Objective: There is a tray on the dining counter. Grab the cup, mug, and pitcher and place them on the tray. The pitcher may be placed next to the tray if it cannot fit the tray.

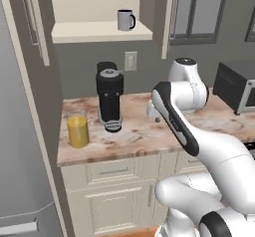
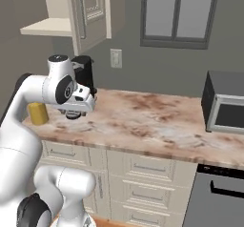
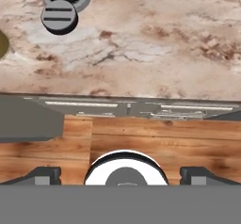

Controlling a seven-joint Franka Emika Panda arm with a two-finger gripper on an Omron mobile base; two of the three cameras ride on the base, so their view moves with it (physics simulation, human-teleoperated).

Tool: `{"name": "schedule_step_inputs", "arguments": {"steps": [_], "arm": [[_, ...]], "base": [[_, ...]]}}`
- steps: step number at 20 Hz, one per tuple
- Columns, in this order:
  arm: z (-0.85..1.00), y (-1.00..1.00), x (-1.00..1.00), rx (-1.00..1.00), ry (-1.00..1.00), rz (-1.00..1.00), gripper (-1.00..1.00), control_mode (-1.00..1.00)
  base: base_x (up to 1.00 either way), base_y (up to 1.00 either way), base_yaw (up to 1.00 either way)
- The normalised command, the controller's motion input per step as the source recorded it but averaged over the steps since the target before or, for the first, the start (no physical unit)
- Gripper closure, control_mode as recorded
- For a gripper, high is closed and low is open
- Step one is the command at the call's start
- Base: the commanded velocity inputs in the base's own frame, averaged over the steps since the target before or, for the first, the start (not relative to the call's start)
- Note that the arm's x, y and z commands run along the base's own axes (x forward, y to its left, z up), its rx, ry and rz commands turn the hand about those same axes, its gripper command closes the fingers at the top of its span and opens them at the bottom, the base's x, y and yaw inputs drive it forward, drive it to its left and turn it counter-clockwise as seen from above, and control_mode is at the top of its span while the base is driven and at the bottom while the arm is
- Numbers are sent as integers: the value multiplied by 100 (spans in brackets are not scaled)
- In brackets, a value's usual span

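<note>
The grey mug (image 1: 126,20) with a dark handle stands on a high open shelf (image 1: 99,32). The clear pitcher (image 1: 78,129) of yellow liquid stands at the left end of the counter over white cabinets; it is also the pitcher (image 2: 38,113) behind my arm, and its rim shows as the pitcher (image 3: 2,44) at the picture's left edge. My gripper (image 3: 121,176) hangs open above the counter's front edge, pointing down, to the right of the pitcher and holding nothing. The cup, the tray and the dining counter are out of view.
A black coffee machine (image 1: 110,99) stands right of the pitcher, its round part (image 3: 59,17) below my hand. A microwave (image 2: 224,104) sits at the counter's right end. A grey fridge (image 1: 22,146) flanks the left. An open cabinet door (image 2: 90,11) hangs above.
</note>
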Motion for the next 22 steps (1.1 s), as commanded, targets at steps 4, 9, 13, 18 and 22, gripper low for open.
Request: {"name": "schedule_step_inputs", "arguments": {"steps": [4, 9, 13, 18, 22], "arm": [[0, 0, 0, 0, 0, 0, -100, 100], [0, 0, 0, 0, 0, 0, -100, 100], [0, 0, 0, 0, 0, 0, -100, 100], [0, 0, 0, 0, 0, 0, -100, 100], [0, 0, 0, 0, 0, 0, -100, 100]], "base": [[25, 44, 3], [51, 39, 3], [71, 14, 2], [66, 0, 3], [34, 2, 5]]}}
